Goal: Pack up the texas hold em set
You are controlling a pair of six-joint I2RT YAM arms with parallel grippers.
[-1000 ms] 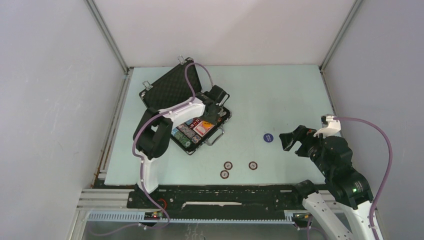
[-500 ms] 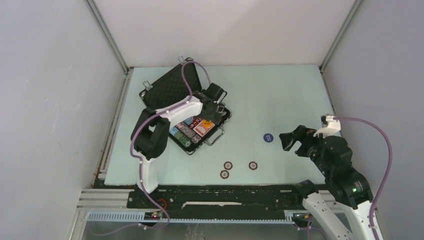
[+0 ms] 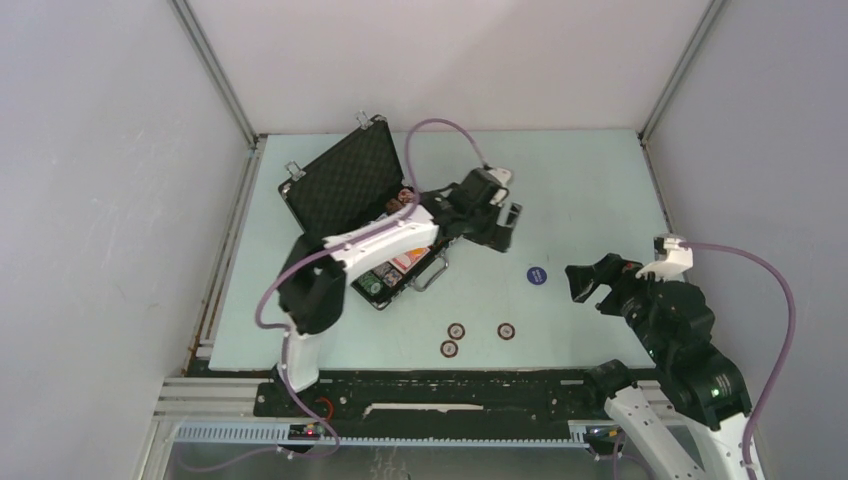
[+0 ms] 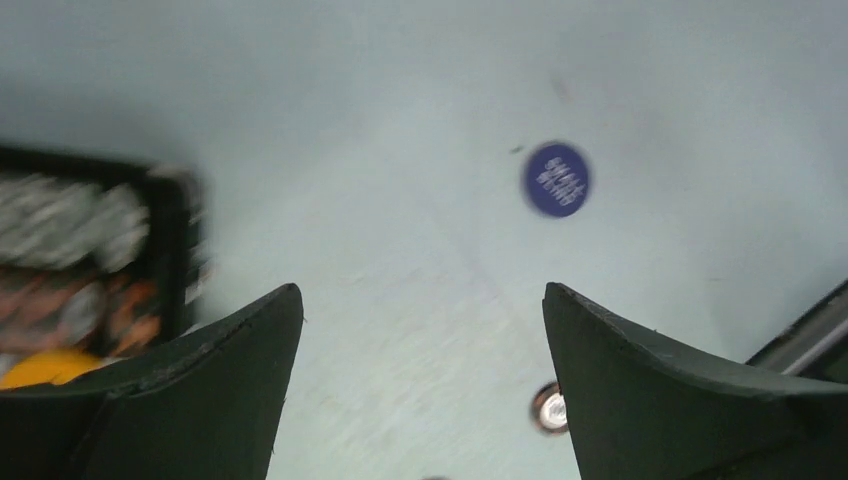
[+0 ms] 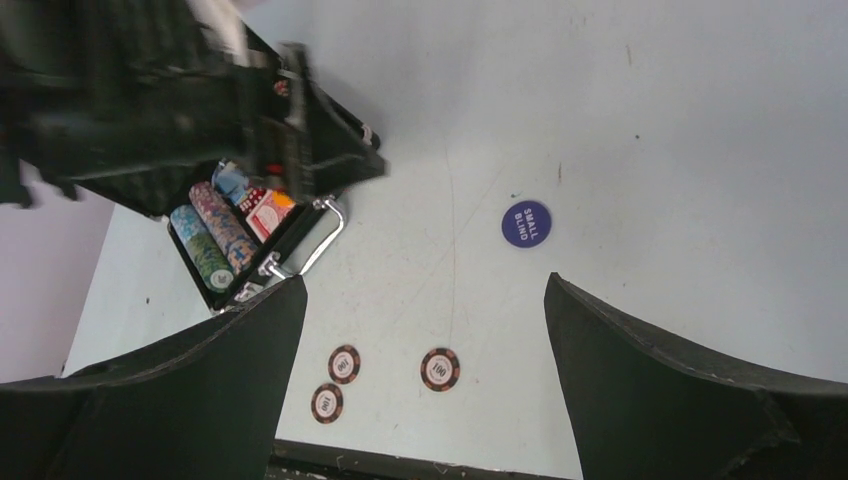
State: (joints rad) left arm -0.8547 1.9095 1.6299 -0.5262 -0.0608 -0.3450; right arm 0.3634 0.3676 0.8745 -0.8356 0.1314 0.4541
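Observation:
The black briefcase (image 3: 340,180) lies open at the back left, lid up, with rows of poker chips (image 3: 380,275) and a red deck in its base. A blue round "small blind" button (image 3: 536,275) lies on the table. Three brown "100" chips (image 3: 456,330) lie near the front edge. My left gripper (image 3: 505,228) is open and empty, above the table just right of the case; its view shows the button (image 4: 555,179), one chip (image 4: 548,407) and the case wall (image 4: 170,250). My right gripper (image 3: 585,280) is open and empty, right of the button (image 5: 525,223).
The right wrist view shows the case's silver handle (image 5: 320,232), the three chips (image 5: 440,368) and the blurred left arm (image 5: 150,110). White walls enclose the table on three sides. A black rail (image 3: 430,390) runs along the front edge.
My left gripper has swung right, from over the case's base out over the table toward the blue button. My right arm has shifted very slightly.

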